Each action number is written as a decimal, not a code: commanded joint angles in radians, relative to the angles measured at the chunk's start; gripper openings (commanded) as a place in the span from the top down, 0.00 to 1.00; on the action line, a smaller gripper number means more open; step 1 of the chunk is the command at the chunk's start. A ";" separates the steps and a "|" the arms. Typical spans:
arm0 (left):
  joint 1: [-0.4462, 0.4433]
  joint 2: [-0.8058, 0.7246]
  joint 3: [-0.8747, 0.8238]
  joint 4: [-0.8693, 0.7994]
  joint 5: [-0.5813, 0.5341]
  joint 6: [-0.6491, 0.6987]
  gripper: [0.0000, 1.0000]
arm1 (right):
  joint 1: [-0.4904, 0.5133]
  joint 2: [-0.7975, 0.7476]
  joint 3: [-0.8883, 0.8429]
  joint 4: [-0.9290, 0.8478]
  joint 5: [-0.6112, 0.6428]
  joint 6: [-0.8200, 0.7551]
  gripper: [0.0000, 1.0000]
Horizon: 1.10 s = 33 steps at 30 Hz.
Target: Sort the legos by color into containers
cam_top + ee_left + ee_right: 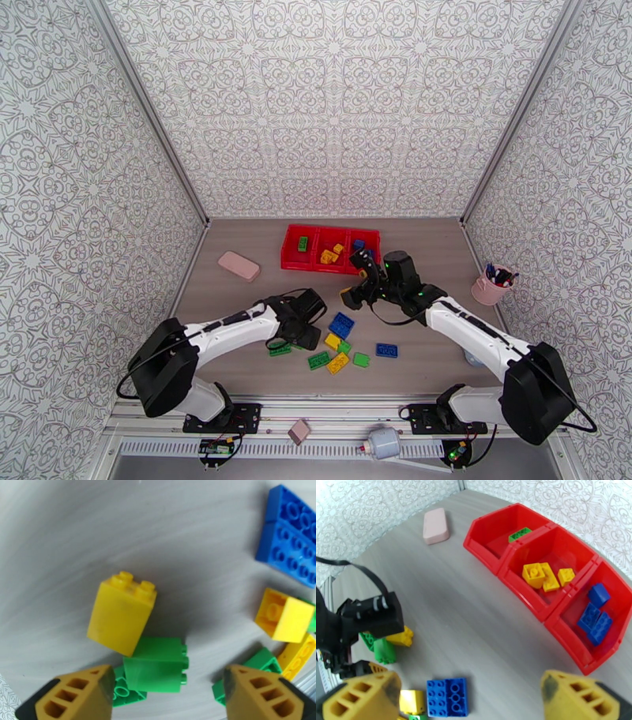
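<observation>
The red tray (294, 254) stands at the back centre with three compartments: a green brick (520, 534) in the left one, yellow bricks (542, 576) in the middle one, blue bricks (594, 616) in the right one. Loose legos lie in front of it, among them a blue plate (341, 324) and a yellow brick (338, 362). My left gripper (166, 699) hangs low over the table, jaws apart around a green brick (157, 670) without touching it; a tall yellow brick (121, 612) lies just beyond. My right gripper (470, 705) is open and holds nothing, above a blue plate (447, 697).
A pink rounded block (238, 266) lies at the left of the tray. At the right wall stands a pink pen cup (490, 287). The left arm's black wrist (371, 616) sits close to my right gripper's left side. Patterned walls enclose the table.
</observation>
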 commanded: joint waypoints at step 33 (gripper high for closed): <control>0.127 -0.111 0.082 0.159 -0.125 0.024 0.58 | 0.043 -0.001 0.016 0.031 -0.060 0.015 0.04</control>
